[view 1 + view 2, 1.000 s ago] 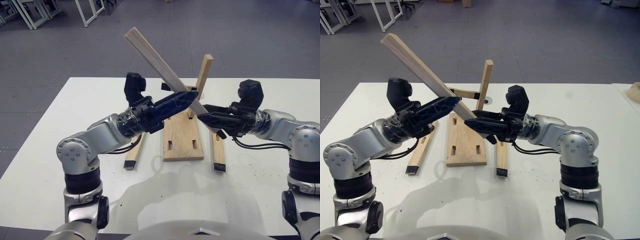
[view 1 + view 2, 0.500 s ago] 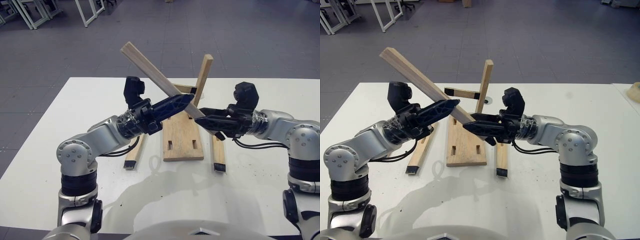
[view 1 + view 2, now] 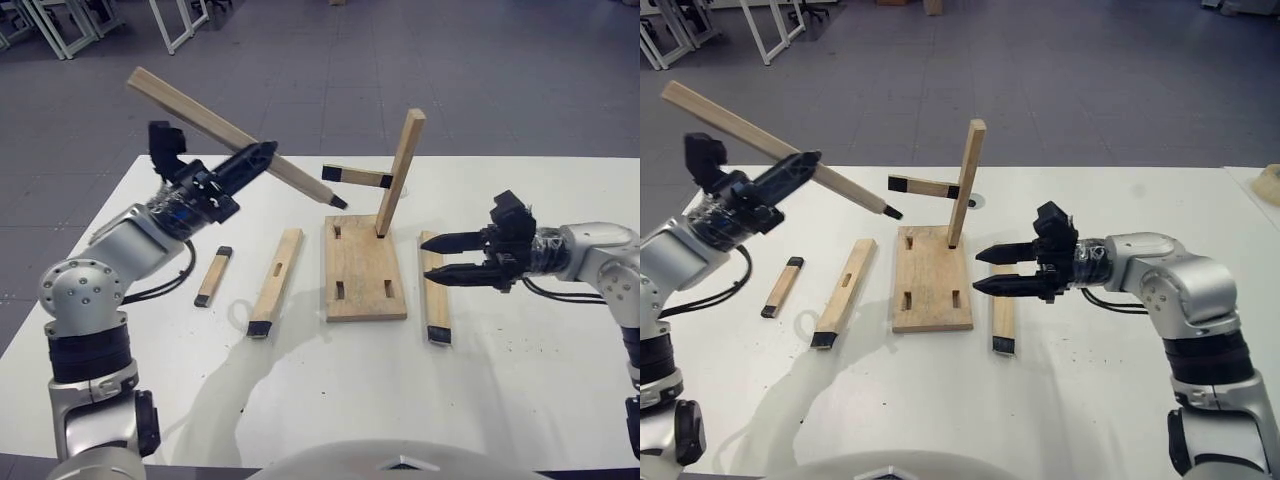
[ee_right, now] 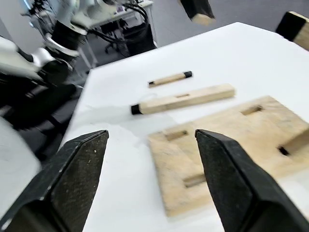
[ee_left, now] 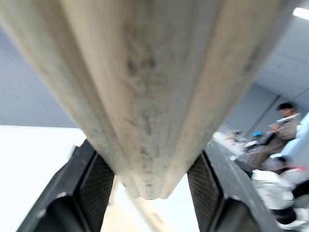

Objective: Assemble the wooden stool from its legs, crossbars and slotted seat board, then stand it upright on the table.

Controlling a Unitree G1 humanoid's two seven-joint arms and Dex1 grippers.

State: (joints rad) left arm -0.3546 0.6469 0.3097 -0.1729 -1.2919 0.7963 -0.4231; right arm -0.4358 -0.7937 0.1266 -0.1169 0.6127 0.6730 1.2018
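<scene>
left pincer (image 3: pixel 262 158) clamps leg (image 3: pixel 300 178) | dark tip slants down toward seat board (image 3: pixel 365 270) | right pincer (image 3: pixel 430 257) spread, empty, nearer board

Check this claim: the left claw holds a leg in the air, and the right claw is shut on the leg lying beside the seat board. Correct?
No: the right claw is open and empty, over the leg lying beside the seat board; the right eye view shows it.

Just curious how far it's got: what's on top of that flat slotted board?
One leg stands in the far right slot of the seat board, leaning, a black-tipped crossbar jutting left from it. Three slots are empty. The leg's end inside the slot is hidden.
</scene>
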